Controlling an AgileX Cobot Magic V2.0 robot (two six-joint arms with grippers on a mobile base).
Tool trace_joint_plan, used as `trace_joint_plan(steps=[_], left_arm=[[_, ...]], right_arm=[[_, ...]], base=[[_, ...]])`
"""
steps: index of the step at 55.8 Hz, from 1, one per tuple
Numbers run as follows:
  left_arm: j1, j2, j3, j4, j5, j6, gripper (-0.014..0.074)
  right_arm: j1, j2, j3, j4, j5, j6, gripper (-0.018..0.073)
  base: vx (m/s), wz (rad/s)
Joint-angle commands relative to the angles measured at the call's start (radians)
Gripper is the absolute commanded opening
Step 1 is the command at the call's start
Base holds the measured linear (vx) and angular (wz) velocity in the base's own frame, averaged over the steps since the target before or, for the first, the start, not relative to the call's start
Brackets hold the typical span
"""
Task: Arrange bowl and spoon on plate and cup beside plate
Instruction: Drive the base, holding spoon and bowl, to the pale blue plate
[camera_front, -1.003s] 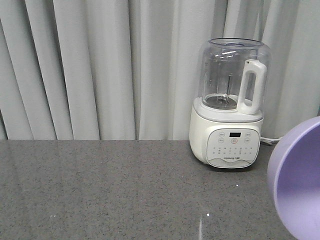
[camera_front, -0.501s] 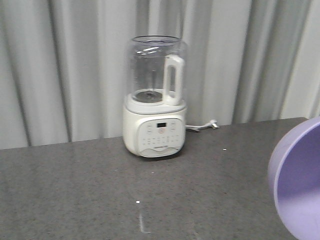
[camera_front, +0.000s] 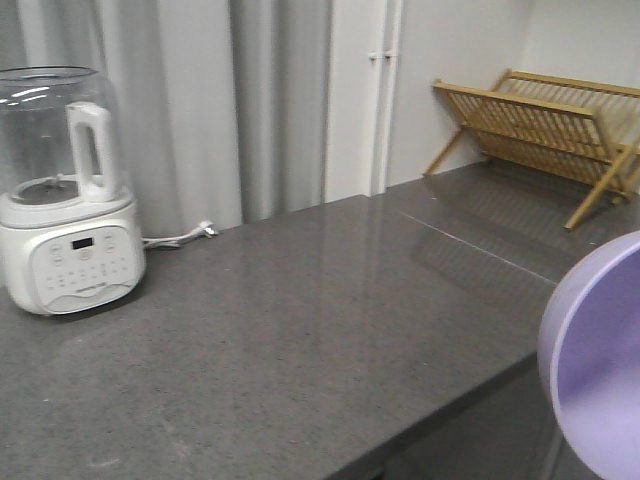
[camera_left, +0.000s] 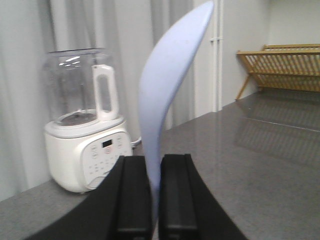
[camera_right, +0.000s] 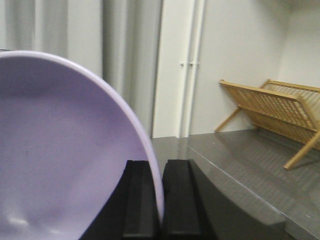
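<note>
My right gripper (camera_right: 161, 167) is shut on the rim of the lavender bowl (camera_right: 65, 150), whose inside fills the left of the right wrist view. In the front view the bowl (camera_front: 600, 370) hangs at the right edge, off the counter's corner. A pale blue plate (camera_left: 165, 95) stands edge-on in the left wrist view, rising from between the black fingers (camera_left: 132, 195) of my left gripper (camera_left: 155, 165), which is shut on its rim. Both the plate and the bowl are held in the air above the counter. The spoon and the cup are out of view.
A dark grey stone counter (camera_front: 300, 330) runs across the scene, its front edge at the lower right. A white blender (camera_front: 65, 190) with a clear jug stands at the back left, its cord trailing right. A wooden dish rack (camera_front: 545, 125) stands at the back right. Curtains hang behind.
The front view has swung right: the blender slid from the right of the frame to the far left and the dish rack came into view. The bowl keeps its place in the frame.
</note>
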Motion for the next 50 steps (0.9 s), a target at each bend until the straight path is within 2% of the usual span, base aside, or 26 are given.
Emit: trace_joint_plan(steps=[1, 23, 50], left_arm=[[-0.002, 0.009, -0.026, -0.018, -0.083, -0.001, -0.0006], [-0.003, 0.012, -0.026, -0.018, -0.083, -0.001, -0.0006], [-0.003, 0.010, -0.026, -0.018, -0.079, -0.001, -0.0006]], right_arm=[[-0.003, 0.005, -0.028, 0.032, -0.050, -0.008, -0.0009], [-0.004, -0.036, -0.028, 0.032, -0.043, -0.008, -0.0009], [-0.004, -0.036, -0.028, 0.032, -0.043, -0.008, -0.0009]], base=[[-0.18, -0.67], [-0.13, -0.52], [0.02, -0.45]])
